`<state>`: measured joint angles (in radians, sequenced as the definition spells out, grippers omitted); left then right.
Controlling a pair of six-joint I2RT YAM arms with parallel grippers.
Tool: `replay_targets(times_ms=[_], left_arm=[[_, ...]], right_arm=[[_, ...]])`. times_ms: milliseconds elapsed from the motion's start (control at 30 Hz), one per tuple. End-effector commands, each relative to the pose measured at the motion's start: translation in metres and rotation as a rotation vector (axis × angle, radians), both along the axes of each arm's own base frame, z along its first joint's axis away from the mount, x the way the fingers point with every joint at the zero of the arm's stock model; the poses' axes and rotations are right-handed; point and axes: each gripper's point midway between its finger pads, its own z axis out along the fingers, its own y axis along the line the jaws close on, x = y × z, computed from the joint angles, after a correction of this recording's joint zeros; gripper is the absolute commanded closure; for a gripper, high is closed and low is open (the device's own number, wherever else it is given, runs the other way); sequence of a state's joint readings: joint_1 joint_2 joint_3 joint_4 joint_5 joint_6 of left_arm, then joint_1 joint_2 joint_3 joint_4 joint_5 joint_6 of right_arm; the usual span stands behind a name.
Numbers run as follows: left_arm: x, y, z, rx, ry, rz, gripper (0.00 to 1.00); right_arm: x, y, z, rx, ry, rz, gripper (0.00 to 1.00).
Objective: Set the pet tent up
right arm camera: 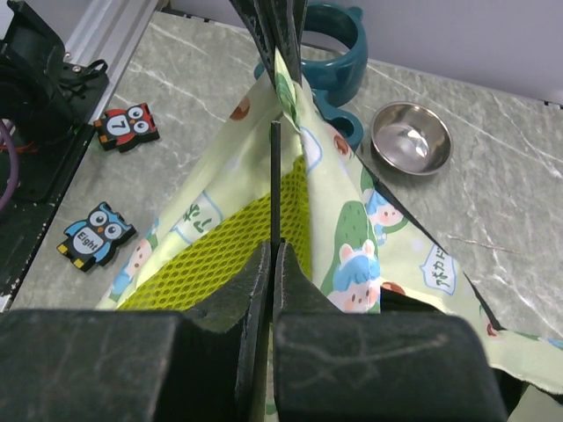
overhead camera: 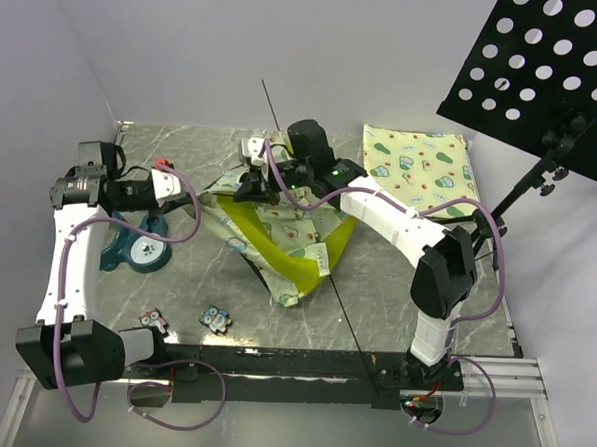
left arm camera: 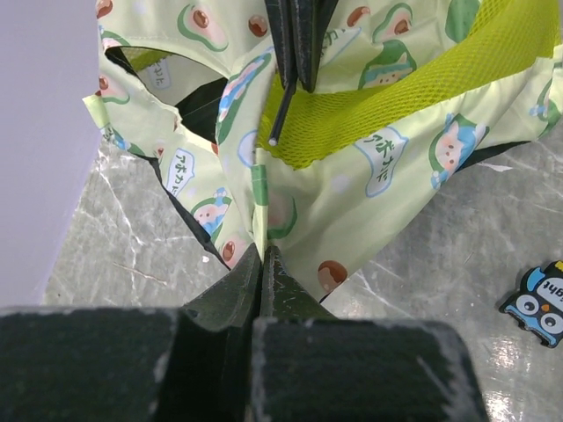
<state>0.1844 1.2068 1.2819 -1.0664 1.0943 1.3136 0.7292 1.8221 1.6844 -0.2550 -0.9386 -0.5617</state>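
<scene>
The pet tent (overhead camera: 283, 238) lies crumpled and partly lifted in the middle of the table, with avocado-print cream fabric, a lime-yellow mesh panel (left arm camera: 369, 105) and a black base. My left gripper (left arm camera: 262, 253) is shut on a folded edge of the tent fabric (left arm camera: 258, 189); in the top view it (overhead camera: 212, 193) is at the tent's left corner. My right gripper (right arm camera: 274, 251) is shut on a thin black pole (right arm camera: 274, 176), whose tip lies against the mesh. In the top view it (overhead camera: 263, 190) is over the tent's left part. The two grippers face each other closely.
A flat avocado-print mat (overhead camera: 421, 170) lies at the back right under a black perforated stand (overhead camera: 547, 66). A teal bowl holder (overhead camera: 142, 250) and steel bowl (right arm camera: 411, 138) sit at the left. Two owl tiles (overhead camera: 214, 319) (overhead camera: 153, 322) lie near the front.
</scene>
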Motion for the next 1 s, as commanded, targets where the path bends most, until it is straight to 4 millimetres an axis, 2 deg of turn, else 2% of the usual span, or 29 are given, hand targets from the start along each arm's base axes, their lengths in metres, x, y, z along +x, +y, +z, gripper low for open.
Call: replay_targets(times_ms=[0, 467, 667, 967], left_arm=[[-0.003, -0.003, 0.007, 0.033, -0.087, -0.032, 0.97], [-0.011, -0.001, -0.007, 0.132, -0.144, -0.078, 0.98], [-0.009, -0.001, -0.005, 0.14, -0.171, -0.081, 0.99], [-0.009, -0.002, -0.002, 0.141, -0.183, -0.095, 0.99]], right_arm=[[-0.005, 0.008, 0.028, 0.052, -0.068, 0.034, 1.0], [-0.008, 0.012, 0.026, 0.043, -0.031, 0.028, 1.0], [-0.005, 0.012, 0.023, 0.03, -0.018, 0.019, 1.0], [0.0, 0.015, 0.008, -0.018, -0.018, 0.003, 1.0]])
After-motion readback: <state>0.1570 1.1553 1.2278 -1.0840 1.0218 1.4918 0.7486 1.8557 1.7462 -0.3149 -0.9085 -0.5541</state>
